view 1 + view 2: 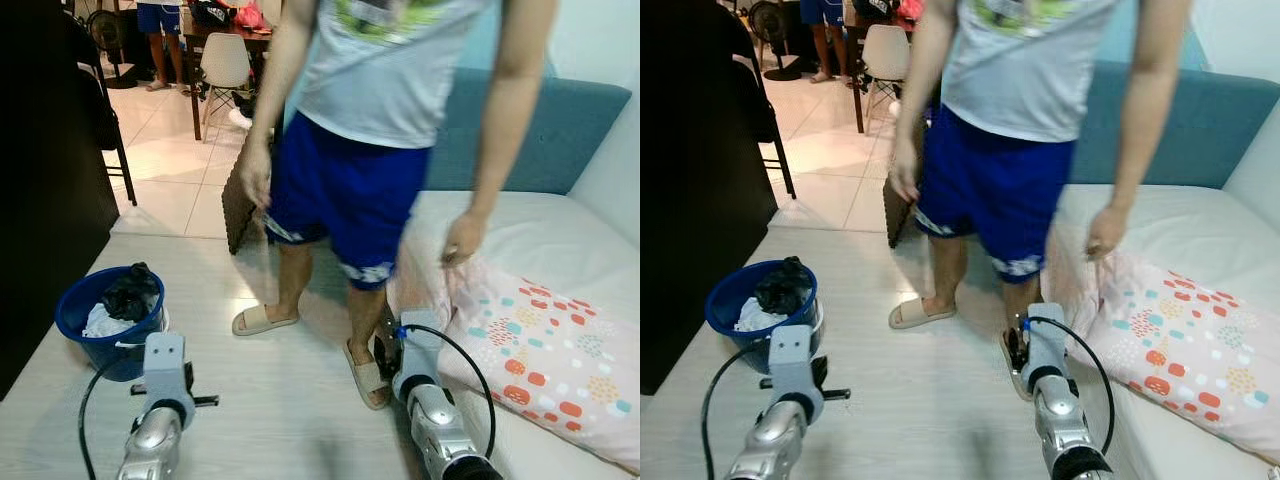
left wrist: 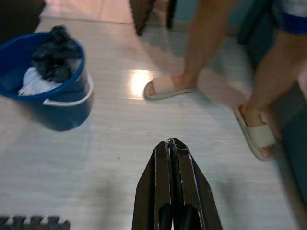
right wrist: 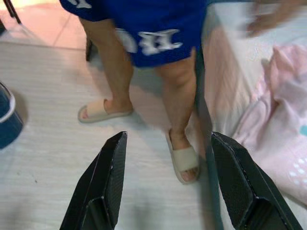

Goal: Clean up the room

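A blue bucket [image 1: 105, 322] stands on the pale floor at the left, holding a dark garment and a white cloth [image 2: 45, 72]. My left gripper [image 2: 171, 143] is shut and empty, low over the floor to the right of the bucket. My right gripper [image 3: 169, 139] is open with nothing between its fingers, facing the legs of a person [image 1: 350, 190] in blue shorts and beige slippers [image 3: 184, 163]. A pink blanket with coloured spots [image 1: 550, 350] lies on the bed [image 1: 560, 230] at the right, beside the right arm [image 1: 425, 390]. The person's hand hangs above its edge.
A tall dark cabinet [image 1: 45, 180] lines the left side. A dark foam mat [image 1: 237, 200] leans behind the person. Farther back on the tiled floor are a table, a white chair [image 1: 225, 62], a fan and a second person's legs [image 1: 160, 40]. Foam mat edge [image 2: 33, 223] lies near my left gripper.
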